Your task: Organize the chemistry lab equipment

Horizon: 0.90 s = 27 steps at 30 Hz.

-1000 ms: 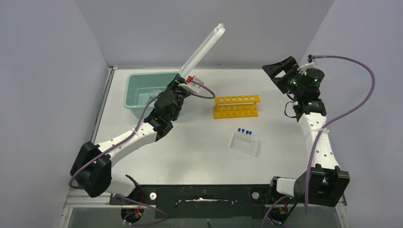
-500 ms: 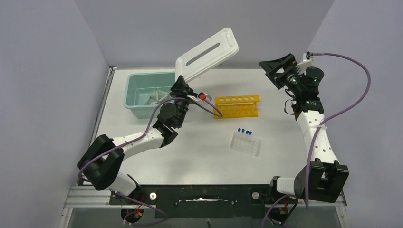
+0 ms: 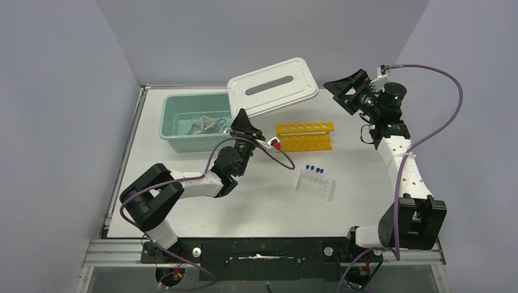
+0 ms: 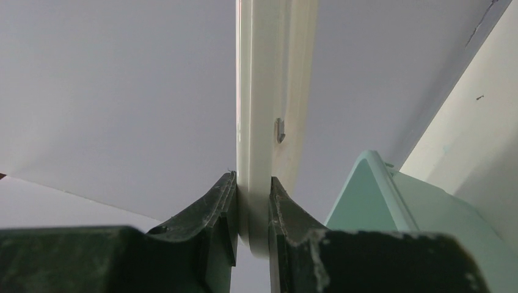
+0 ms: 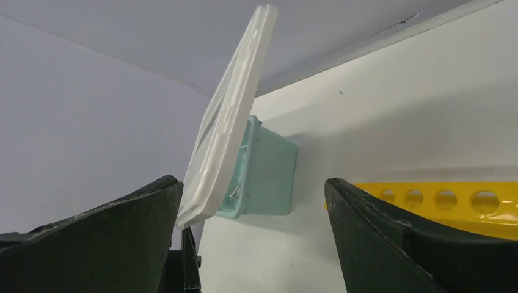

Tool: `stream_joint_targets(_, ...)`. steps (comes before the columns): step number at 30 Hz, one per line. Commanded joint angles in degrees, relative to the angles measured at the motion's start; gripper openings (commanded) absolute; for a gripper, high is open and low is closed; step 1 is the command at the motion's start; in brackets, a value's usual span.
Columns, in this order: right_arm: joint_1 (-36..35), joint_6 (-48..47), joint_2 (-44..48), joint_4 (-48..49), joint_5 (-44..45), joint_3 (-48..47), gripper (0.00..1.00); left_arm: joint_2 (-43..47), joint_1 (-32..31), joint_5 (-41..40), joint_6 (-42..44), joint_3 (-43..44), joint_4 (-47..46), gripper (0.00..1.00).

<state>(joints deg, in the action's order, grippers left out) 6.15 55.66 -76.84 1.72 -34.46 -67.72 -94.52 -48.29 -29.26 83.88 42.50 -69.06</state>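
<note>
The left gripper (image 3: 240, 117) is clamped narrow on the near edge of the translucent white lid (image 3: 273, 86) — the left wrist view shows both fingers (image 4: 223, 204) pressed flat against the lid (image 4: 259, 110), one on each face. The lid is held up off the table (image 3: 256, 204), tilted, above and just right of the teal tub (image 3: 183, 143), with its long slot facing upward. The tub stands open at the far left of the table, and a few pale loose items (image 3: 206, 124) lie on its floor, too small to tell apart. Right of the tub stands an empty yellow rack (image 3: 304, 137). Nearer and slightly right of that sits a clear rack (image 3: 316, 186) holding the blue-capped tubes (image 3: 313, 168) along its far row. The right gripper (image 3: 346, 91) is raised at the far right with its jaws spread wide and nothing between them — its wrist view looks past both dark fingers (image 5: 391, 238) at the lid (image 5: 229, 122), the tub (image 5: 272, 174) and the yellow rack (image 5: 452, 201).
</note>
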Motion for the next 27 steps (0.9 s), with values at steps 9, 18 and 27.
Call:
stream_joint_targets(9, -5.25, -1.8, -4.55, 2.88, -3.24, -3.37, 0.86, -2.97, -1.7, -1.67, 3.87, 1.35, -13.74, 0.0)
stream_joint_targets(18, -6.2, -0.64, -7.34, 4.96, -4.52, -3.36, 0.8, -5.51, -3.08, -1.77, 3.96, 1.78, -15.89, 0.0)
stream_joint_targets(27, -7.2, -0.46, -8.27, 5.45, -4.31, -3.73, 0.69, -7.44, -3.65, -2.74, 5.24, 3.05, -17.75, 0.0)
